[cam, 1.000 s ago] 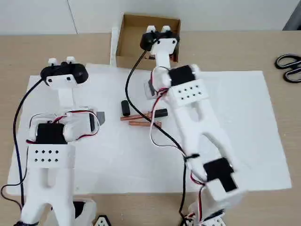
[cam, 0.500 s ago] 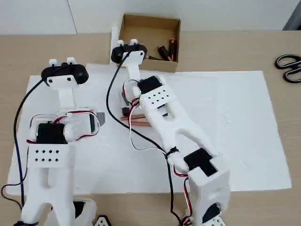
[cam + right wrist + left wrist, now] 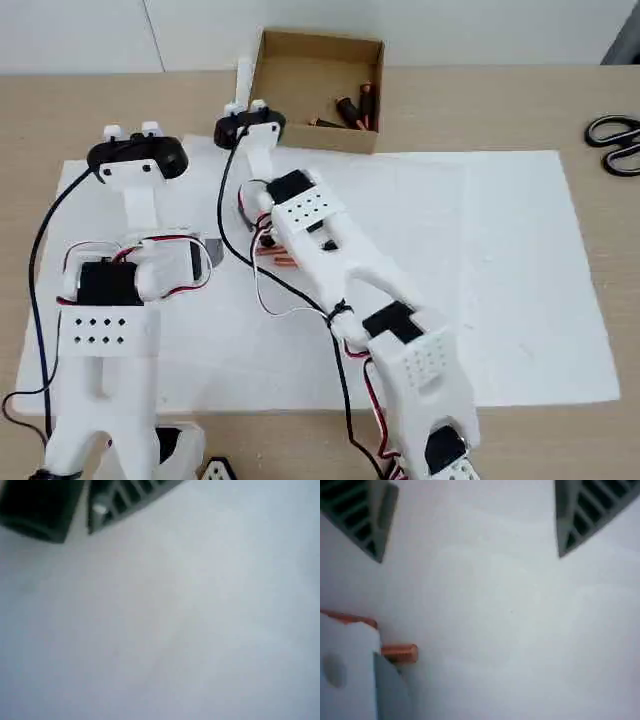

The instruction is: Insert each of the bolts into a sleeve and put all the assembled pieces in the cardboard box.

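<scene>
Cardboard box [image 3: 258,90] sits at the far edge of the desk [image 3: 480,100], open side up, with assembled pieces [image 3: 352,108] lying in its corner toward the scissors [image 3: 614,143], dark sleeves with copper ends. White sheet [image 3: 500,250] covers the desk on the near side of the box, its far edge touching the box. Loose bolts [image 3: 283,261] lie on the sheet nearer the arms than the box, mostly covered by the right arm. Right tool [image 3: 246,112] hangs just beside the loose bolts, on the side away from the scissors, over the sheet; cannot tell whether it is spread or pressed together. Left tool [image 3: 131,135] sits further from the box on that same side, over the sheet, spread wide with nothing between; the left wrist view shows it [image 3: 470,555] above bare sheet, with the end of one of the bolts [image 3: 400,653] poking out from behind a white arm part. Scissors lie on bare desk, well apart from the box.
</scene>
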